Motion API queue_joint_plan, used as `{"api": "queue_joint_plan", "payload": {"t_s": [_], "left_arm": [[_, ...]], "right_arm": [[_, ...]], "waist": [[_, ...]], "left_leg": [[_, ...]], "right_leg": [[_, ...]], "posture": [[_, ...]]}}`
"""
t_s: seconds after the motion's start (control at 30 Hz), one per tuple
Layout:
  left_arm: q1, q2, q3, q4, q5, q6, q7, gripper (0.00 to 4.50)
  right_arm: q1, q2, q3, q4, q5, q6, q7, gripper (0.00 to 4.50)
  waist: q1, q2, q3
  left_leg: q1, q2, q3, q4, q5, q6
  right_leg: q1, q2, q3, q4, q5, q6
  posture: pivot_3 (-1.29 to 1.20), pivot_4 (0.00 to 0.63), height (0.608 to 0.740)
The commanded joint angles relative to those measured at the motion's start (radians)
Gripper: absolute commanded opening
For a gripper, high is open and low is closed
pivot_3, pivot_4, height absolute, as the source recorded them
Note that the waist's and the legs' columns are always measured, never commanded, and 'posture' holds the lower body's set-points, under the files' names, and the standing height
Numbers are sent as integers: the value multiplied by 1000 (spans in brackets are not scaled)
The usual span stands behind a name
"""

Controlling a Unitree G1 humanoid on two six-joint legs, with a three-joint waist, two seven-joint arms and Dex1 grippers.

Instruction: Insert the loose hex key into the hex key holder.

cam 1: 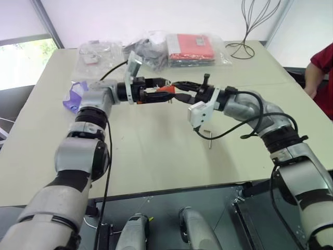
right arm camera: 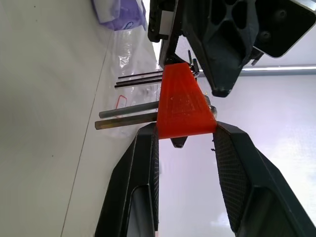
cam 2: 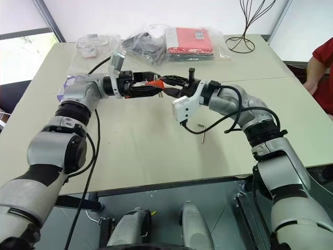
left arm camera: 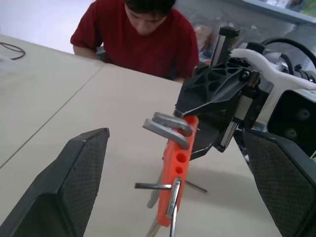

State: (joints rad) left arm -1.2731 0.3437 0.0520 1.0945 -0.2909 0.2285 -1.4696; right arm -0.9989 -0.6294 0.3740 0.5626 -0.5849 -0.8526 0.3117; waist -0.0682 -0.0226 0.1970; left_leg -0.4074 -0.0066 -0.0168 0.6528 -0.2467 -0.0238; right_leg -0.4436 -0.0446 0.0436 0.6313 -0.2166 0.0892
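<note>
Pinching the small, rigid orange-red plastic hex key holder (right arm camera: pixel 183 106), the right end effector (right arm camera: pixel 185 143) presents it to the wide-open left end effector (left arm camera: pixel 177 168), while the thin, slippery L-shaped dark metal loose hex key (cam 1: pixel 208 137) lies on the desk (cam 1: pixel 156 156), best grasped mid-shank.

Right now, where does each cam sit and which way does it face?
Head stereo pair: on the head, looking forward and down at the table; both arms show.
Left wrist: along the open left gripper at the holder, a person behind.
Right wrist: along the right gripper, shut on the holder.
Shared by all: the holder; the loose key lies on the table.
</note>
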Motion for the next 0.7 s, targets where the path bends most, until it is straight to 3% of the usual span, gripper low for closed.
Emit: {"api": "queue_joint_plan", "payload": {"t_s": [0.03,0.07,0.17,0.4,0.7], "left_arm": [[-11,-2,5,-25,10,-22,-13,4500],[-10,-4,6,-26,10,-21,-12,4500],[-5,-8,6,-24,19,-29,-8,3660],[2,-11,14,-20,30,-40,-7,44],[4,-21,13,-14,43,-62,8,44]], "right_arm": [[-11,-4,-41,-46,32,12,-4,1021],[-10,-3,-41,-50,34,14,-3,1021],[-1,1,-46,-60,50,33,2,1021],[11,0,-48,-90,65,55,12,1021],[18,-1,-48,-113,80,73,29,1021]], "waist": [[0,0,0],[0,0,0],[1,0,0],[2,0,0],[2,0,0]], "left_leg": [[0,0,0,0,0,0],[0,0,0,0,0,0],[0,0,0,0,0,0],[0,0,0,0,0,0],[0,0,0,1,0,0]], "right_leg": [[0,0,0,0,0,0],[0,0,0,0,0,0],[0,0,0,0,0,0],[0,0,0,0,0,0],[0,0,0,1,0,0]], "posture": [[0,150,740],[0,150,740],[0,150,740],[0,150,740],[0,150,740]]}}
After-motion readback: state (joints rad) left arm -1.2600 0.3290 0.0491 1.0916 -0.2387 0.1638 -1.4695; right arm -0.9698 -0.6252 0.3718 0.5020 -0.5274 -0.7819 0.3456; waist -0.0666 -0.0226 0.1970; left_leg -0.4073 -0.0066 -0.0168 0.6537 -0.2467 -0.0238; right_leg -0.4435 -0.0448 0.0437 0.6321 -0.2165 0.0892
